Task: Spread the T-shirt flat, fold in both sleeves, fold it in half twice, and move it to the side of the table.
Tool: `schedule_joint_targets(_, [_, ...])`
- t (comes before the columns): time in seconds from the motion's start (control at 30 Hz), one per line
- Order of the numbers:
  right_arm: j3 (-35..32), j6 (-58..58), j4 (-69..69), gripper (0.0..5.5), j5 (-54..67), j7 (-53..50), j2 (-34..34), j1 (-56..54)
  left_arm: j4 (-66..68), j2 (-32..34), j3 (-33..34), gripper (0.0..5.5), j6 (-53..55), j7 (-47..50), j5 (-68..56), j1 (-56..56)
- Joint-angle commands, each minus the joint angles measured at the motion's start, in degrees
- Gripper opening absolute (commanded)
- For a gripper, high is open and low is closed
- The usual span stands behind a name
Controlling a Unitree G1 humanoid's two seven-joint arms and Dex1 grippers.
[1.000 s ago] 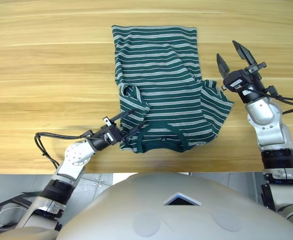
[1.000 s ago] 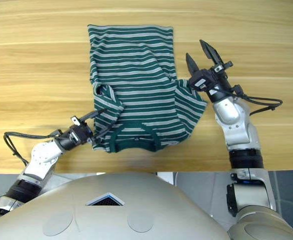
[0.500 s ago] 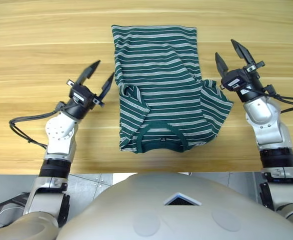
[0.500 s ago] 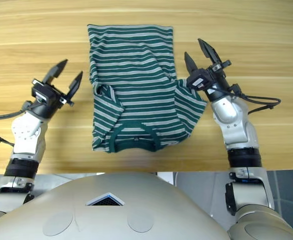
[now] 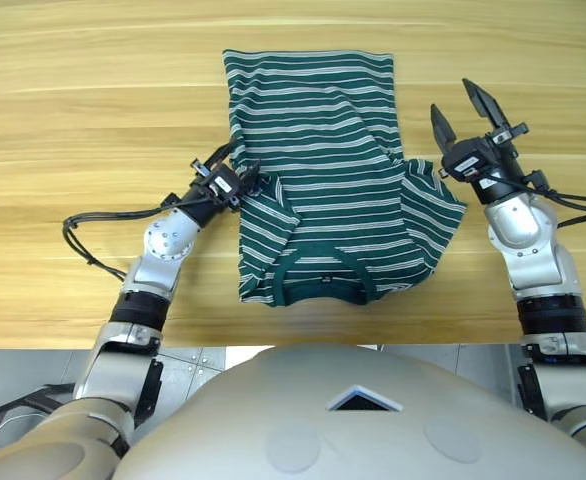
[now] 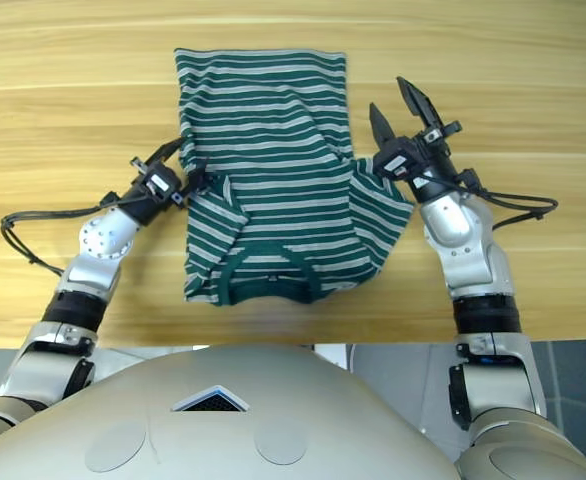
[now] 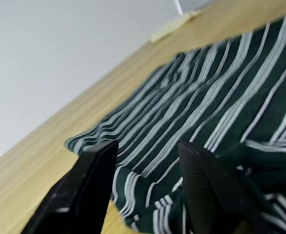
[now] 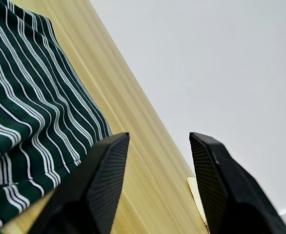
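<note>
The T-shirt (image 5: pixel 313 130) lies on the table (image 5: pixel 93 110) between the two claws, collar (image 5: pixel 323 272) toward the robot and hem (image 5: pixel 308 55) at the far end. It is green with thin pale stripes.

The left claw (image 5: pixel 241 165) sits at the shirt's left edge, about halfway along its length. Its fingers are parted. The tips point across the cloth toward the right claw and reach the folded-in left sleeve (image 5: pixel 270 197), which lies just in front of them on the shirt's body. From the left wrist, striped cloth shows in the gap between the two dark fingers (image 7: pixel 91 180), and one finger lies over a bunched ridge of fabric. Whether the tips press on the cloth cannot be told. No cloth is pinched between them.

The right claw (image 5: pixel 453 97) is wide open and holds nothing. It stands just off the shirt's right edge, fingers pointing away from the robot. The shirt's body is beside it, toward the left claw. The right sleeve (image 5: pixel 435 208) lies spread out on the table just behind this claw, on the robot's side, and is not yet folded in. From the right wrist, the shirt's edge runs beside one finger (image 8: pixel 96 190), with bare wood under the gap.
</note>
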Motion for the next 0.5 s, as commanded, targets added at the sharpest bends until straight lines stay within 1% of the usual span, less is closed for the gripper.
schedule_joint_targets(0.03, [0.0, -0.4, 0.3, 2.3, 0.0, -0.1, -0.1, -0.8, 3.6, -0.8, -2.0, 2.27, -1.4, 0.3, 2.5, -1.5])
schedule_joint_targets(0.17, [-0.2, -0.4, -0.7, 2.3, 0.0, 0.0, -0.3, -0.1, 6.6, -1.1, -3.7, 2.27, -1.4, 0.7, 5.0, -2.7])
schedule_joint_targets(0.27, [-0.8, 0.0, -3.0, 2.3, -0.1, 0.1, -0.6, 1.0, 10.8, 0.4, -5.6, 2.27, 0.3, 3.0, 9.8, -5.1])
schedule_joint_targets(0.4, [-2.1, 0.7, -7.6, 2.3, -0.4, 1.0, -2.1, 4.0, 16.8, 5.3, -9.7, 2.27, 0.2, 5.3, 17.1, -5.9])
schedule_joint_targets(0.5, [-1.6, -1.2, -9.2, 2.3, -1.6, 3.5, -5.5, 9.4, 15.2, 8.9, -8.2, 2.27, -1.2, 5.7, 15.5, -3.2])
